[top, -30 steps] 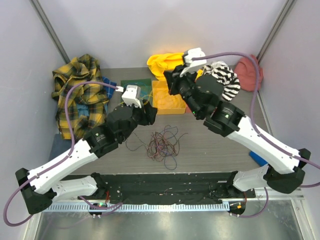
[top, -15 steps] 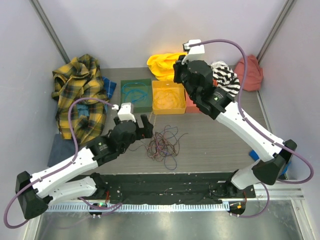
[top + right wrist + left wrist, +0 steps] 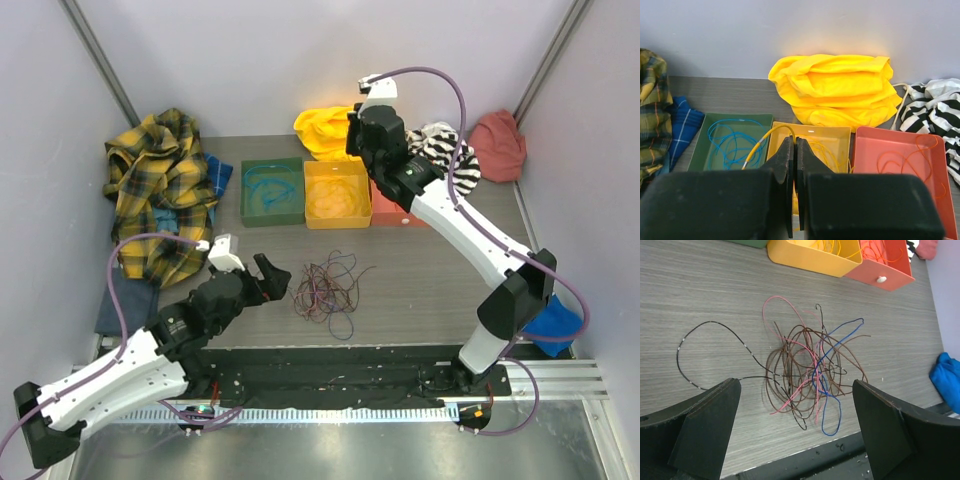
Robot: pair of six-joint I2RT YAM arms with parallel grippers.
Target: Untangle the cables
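The cables [image 3: 325,290] lie in a loose tangle of brown, pink, blue and dark loops on the table near the front edge. They lie in the middle of the left wrist view [image 3: 810,365]. My left gripper [image 3: 275,278] is open and empty just left of the tangle, its fingers [image 3: 710,430] spread wide, not touching. My right gripper [image 3: 358,152] is high over the yellow tray [image 3: 337,195]. Its jaws [image 3: 795,145] are shut on a yellow cable [image 3: 760,145] that arcs left, with more yellow cable in the tray [image 3: 835,137] below.
A green tray [image 3: 272,190] holds a teal cable. A red tray [image 3: 875,140] holds an orange cable. A plaid shirt [image 3: 160,190], yellow cloth [image 3: 325,128], striped cloth [image 3: 445,150], pink cloth [image 3: 498,145] and blue cloth [image 3: 555,325] ring the table.
My left arm has pulled back toward the near left, ending low beside the tangle. My right arm has stretched down and back over the yellow tray.
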